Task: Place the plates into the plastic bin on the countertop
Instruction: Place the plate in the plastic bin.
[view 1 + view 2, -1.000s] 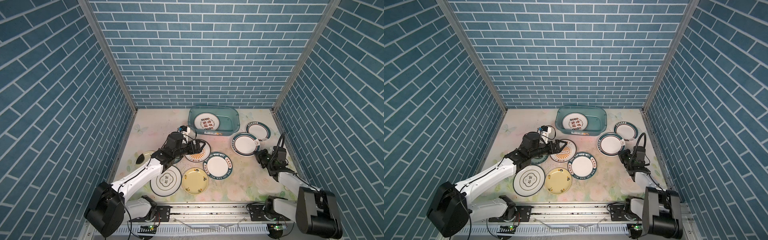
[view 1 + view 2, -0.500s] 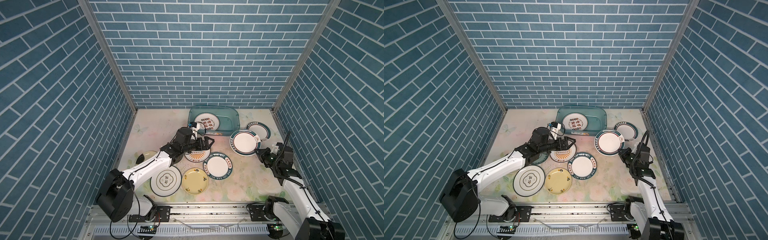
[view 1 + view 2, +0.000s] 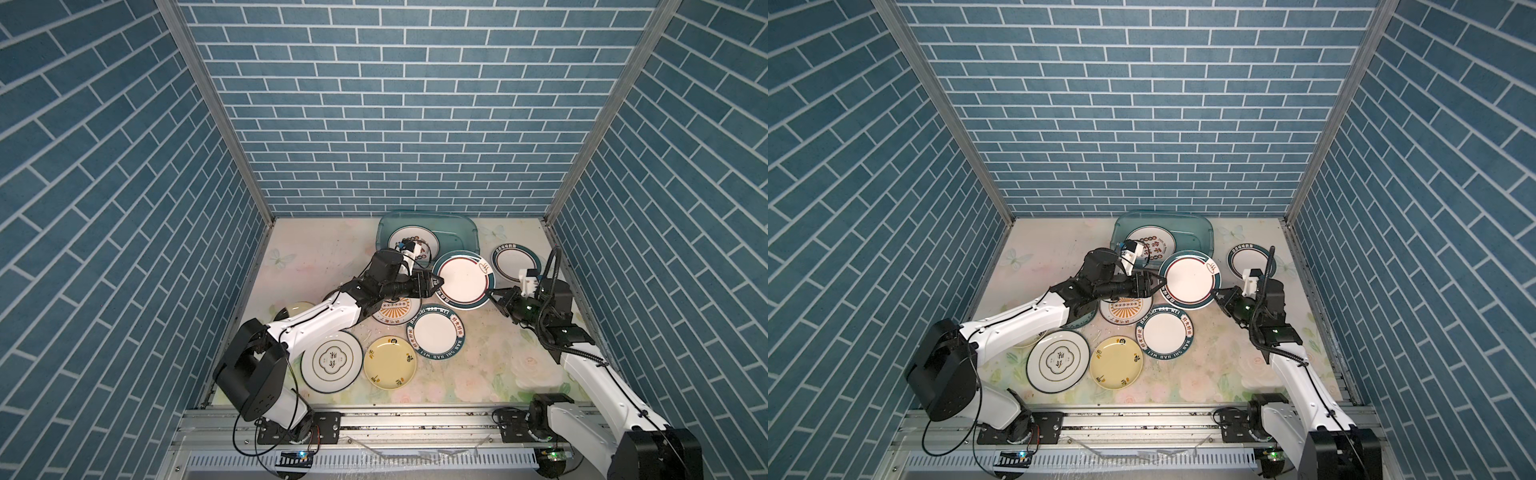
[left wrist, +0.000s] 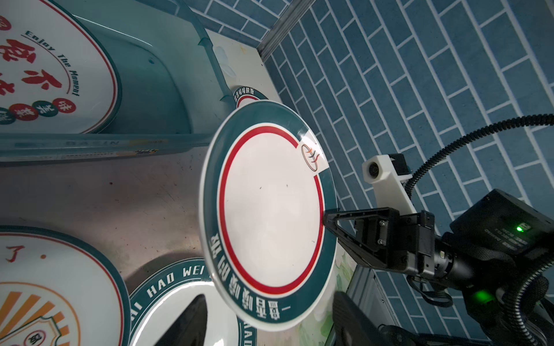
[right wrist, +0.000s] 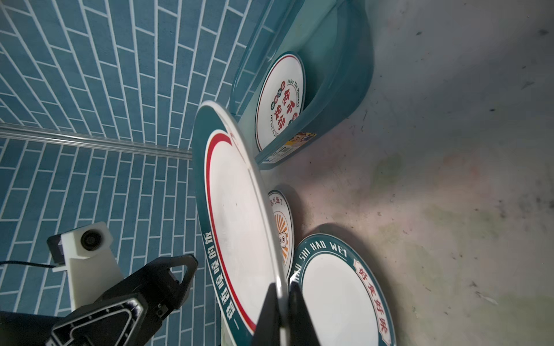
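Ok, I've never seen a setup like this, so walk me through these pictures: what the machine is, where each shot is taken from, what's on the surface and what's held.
Two robot arms stand at a flowered countertop, each ending in a two-fingered gripper. Two pictures look down from overhead, nearly alike; two come from cameras on the arms' wrists. Plates lie on the countertop, among them a pale yellow plate and an orange sunburst plate. One lettered plate sits in the teal plastic bin. The right gripper pinches the rim of a red-ringed plate, lifted and tilted; the left gripper, jaws open, is at its opposite edge.
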Robot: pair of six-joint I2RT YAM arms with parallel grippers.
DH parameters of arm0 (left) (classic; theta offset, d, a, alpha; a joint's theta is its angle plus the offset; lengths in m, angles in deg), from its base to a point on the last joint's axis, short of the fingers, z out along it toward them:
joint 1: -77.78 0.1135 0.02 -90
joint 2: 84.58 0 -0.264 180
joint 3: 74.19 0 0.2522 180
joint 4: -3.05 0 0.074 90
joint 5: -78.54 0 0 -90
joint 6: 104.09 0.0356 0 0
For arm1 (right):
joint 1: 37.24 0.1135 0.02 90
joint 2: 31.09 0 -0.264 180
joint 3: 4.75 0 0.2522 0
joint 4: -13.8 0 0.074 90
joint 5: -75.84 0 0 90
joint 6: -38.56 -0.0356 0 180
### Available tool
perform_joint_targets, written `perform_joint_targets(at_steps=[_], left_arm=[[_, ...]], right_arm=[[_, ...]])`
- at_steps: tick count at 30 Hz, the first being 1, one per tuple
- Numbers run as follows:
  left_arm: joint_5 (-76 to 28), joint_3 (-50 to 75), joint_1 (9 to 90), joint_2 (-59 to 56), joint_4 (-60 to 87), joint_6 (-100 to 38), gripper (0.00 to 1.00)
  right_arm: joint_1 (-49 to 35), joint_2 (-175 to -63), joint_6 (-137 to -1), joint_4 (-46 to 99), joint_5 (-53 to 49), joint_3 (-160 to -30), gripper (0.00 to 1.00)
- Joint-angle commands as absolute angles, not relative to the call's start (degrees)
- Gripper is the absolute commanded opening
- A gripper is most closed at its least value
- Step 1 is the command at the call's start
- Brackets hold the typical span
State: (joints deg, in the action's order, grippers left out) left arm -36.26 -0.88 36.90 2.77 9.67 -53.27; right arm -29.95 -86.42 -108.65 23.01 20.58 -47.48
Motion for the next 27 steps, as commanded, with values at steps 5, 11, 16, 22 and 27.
perform_joint_targets(at_steps=[5,11,16,22,27], left_arm=[[-36.3,0.1,36.6,2.5,11.0,-51.9,0.62],[-35.7,0.2,36.6,2.4,12.1,-51.0,0.62],[-34.2,0.3,36.6,2.4,12.6,-50.3,0.6],[-32.7,1.7,36.6,3.8,11.4,-50.0,0.53],[-33.2,3.4,36.6,5.6,11.4,-49.9,0.41]], right_arm=[[-28.6,-88.1,-114.1,10.6,23.7,-47.8,0.0],[-28.4,-87.8,-114.1,10.7,23.8,-47.7,0.0],[-28.4,-87.4,-114.2,10.8,23.9,-47.9,0.0],[-28.4,-87.6,-114.4,10.8,24.9,-47.9,0.0],[-28.4,-87.4,-114.4,10.7,25.2,-47.5,0.0]])
